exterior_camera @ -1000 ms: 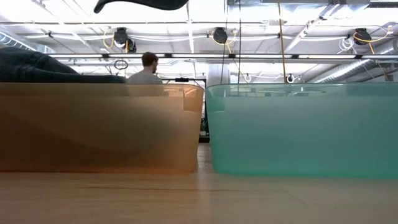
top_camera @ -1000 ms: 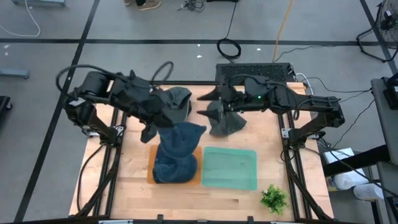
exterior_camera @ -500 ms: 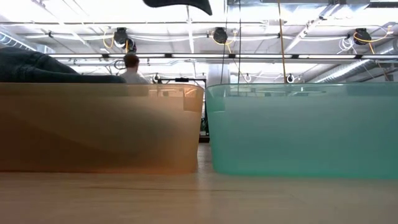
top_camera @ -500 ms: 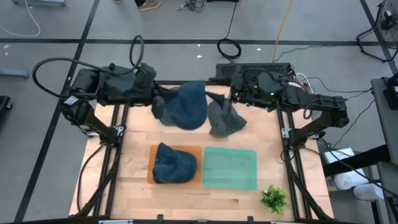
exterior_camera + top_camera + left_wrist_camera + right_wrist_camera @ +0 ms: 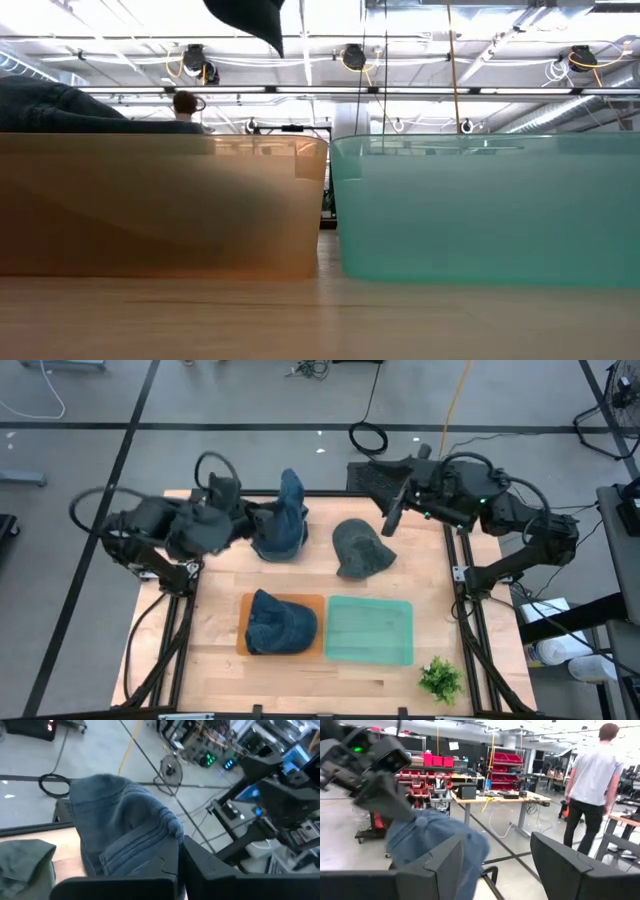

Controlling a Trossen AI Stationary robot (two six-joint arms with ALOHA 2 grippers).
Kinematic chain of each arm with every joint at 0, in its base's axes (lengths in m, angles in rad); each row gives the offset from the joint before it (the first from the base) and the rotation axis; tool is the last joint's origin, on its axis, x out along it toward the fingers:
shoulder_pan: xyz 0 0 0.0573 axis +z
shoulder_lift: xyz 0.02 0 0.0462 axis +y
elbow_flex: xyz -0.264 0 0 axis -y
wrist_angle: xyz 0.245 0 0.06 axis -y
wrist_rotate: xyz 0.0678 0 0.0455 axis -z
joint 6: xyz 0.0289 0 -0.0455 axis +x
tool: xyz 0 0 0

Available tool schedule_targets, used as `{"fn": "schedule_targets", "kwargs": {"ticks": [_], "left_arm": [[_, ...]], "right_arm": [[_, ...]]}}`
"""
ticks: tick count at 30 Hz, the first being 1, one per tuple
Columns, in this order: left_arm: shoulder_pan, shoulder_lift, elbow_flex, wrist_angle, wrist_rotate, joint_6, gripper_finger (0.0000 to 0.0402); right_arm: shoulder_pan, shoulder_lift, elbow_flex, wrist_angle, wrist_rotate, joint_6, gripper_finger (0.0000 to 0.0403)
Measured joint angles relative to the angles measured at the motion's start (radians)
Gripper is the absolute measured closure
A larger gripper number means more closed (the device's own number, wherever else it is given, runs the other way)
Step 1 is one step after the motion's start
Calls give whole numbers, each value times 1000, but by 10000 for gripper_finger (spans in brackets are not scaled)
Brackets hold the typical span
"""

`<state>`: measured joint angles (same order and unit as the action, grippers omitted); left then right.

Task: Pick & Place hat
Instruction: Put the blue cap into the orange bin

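My left gripper is shut on a blue cloth hat, held over the far left part of the table; the low view shows the hat as a dark shape high up. A second blue hat lies in the orange bin, rising above the bin's rim. A grey hat rests on the table's far middle. My right gripper is open above the far edge, right of the grey hat and touching nothing; in the right wrist view its fingers stand apart. My left gripper holds the blue cloth hat by its stitched edge, pinched between the two fingers. It comes at the hat roughly level, from the table's left. The hat is lifted clear of the table and stands up past the fingers.
A teal bin stands right of the orange bin near the table's middle. A small green plant sits at the near right corner. A black box lies beyond the far edge. A person walks in the room behind.
My left gripper has carried the blue hat up from above the orange bin toward the far edge, then drawn back toward the left. My right gripper has moved from over the grey hat toward the far right edge. The grey hat stays on the table.
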<state>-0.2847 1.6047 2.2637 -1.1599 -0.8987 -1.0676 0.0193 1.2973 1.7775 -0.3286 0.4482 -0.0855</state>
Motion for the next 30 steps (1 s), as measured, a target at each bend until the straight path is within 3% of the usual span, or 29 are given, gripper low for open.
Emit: {"fn": "schedule_targets", "kwargs": {"ticks": [9, 17, 21, 26, 30], "left_arm": [[-145, 16, -121, 67, -258, -253, 398], [-269, 15, -346, 126, -514, -543, 398], [-302, 14, -495, 311, -607, -546, 398], [-318, 14, -664, 580, -661, -488, 398], [-335, 14, -761, 690, -674, -460, 398]], "right_arm": [[0, -21, 0, 2, -1, -33, 187], [0, -20, 0, 2, -3, -36, 187], [0, -20, 0, 2, -3, -61, 186], [0, -20, 0, 2, -3, -65, 188], [0, -20, 0, 2, -3, -65, 190]]}}
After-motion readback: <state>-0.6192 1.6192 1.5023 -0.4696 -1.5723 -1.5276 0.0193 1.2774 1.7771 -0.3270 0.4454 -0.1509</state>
